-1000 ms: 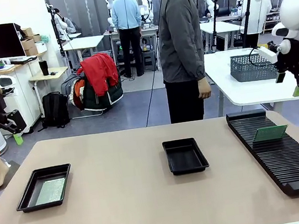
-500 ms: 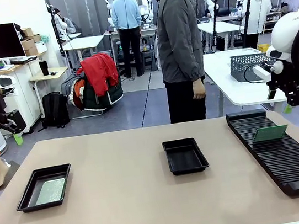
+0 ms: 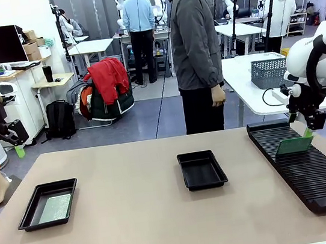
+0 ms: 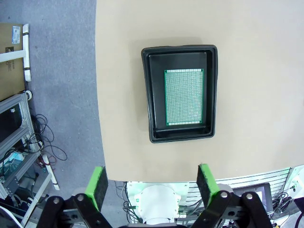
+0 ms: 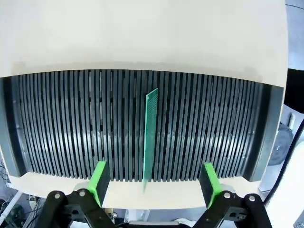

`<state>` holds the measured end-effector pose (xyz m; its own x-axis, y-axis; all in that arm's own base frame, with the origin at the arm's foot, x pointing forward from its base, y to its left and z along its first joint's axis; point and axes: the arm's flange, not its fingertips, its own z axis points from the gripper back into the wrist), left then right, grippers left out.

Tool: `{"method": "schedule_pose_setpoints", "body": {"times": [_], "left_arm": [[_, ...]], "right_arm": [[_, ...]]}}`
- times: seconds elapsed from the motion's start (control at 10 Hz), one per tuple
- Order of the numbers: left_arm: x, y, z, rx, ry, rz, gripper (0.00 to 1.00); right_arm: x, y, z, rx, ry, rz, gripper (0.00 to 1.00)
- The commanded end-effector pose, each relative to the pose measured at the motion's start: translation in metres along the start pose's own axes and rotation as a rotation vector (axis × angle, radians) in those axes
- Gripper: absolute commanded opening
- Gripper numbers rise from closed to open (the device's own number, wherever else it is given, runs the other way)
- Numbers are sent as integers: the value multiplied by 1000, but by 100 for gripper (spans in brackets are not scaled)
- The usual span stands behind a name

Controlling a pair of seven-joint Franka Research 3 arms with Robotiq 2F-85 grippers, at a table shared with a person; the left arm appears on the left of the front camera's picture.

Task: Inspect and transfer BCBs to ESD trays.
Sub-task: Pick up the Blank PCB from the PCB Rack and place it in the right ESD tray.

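Two black ESD trays lie on the table. The left one (image 3: 31, 206) holds a flat green BCB (image 3: 55, 208); the middle one (image 3: 202, 171) has a bare floor. Another BCB (image 3: 294, 145) stands on edge in the black slotted rack (image 3: 317, 179) at the right. My right gripper (image 3: 305, 129) hangs open just above that board's far right corner; in the right wrist view the BCB (image 5: 150, 137) lies between my open fingers' line (image 5: 154, 183). My left gripper (image 3: 0, 151) is open, high off the table's left end, looking down on the tray (image 4: 148, 95) and its BCB (image 4: 184, 97).
A person in a grey jacket (image 3: 194, 39) stands at the table's far edge, hands at their sides. A grey wire basket (image 3: 274, 73) sits on a white table behind. The tan tabletop (image 3: 134, 217) lies bare between the trays and the rack.
My right arm has come down and to the left, from higher up to just over the standing board in the rack. My left arm has not moved.
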<state>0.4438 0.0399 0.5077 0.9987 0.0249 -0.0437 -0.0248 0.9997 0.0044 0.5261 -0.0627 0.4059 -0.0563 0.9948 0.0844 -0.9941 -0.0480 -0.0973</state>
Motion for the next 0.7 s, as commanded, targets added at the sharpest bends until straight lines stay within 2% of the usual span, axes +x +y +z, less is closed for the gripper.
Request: {"method": "schedule_pose_setpoints", "body": {"times": [0.0, 0.6], "left_arm": [[0, 0, -1, -1, -5, 0, 100], [0, 0, -1, -1, -5, 0, 100]], "right_arm": [[-7, -3, -17, -23, -34, 21, 100], [-11, -5, -52, 0, -36, 14, 100]]}}
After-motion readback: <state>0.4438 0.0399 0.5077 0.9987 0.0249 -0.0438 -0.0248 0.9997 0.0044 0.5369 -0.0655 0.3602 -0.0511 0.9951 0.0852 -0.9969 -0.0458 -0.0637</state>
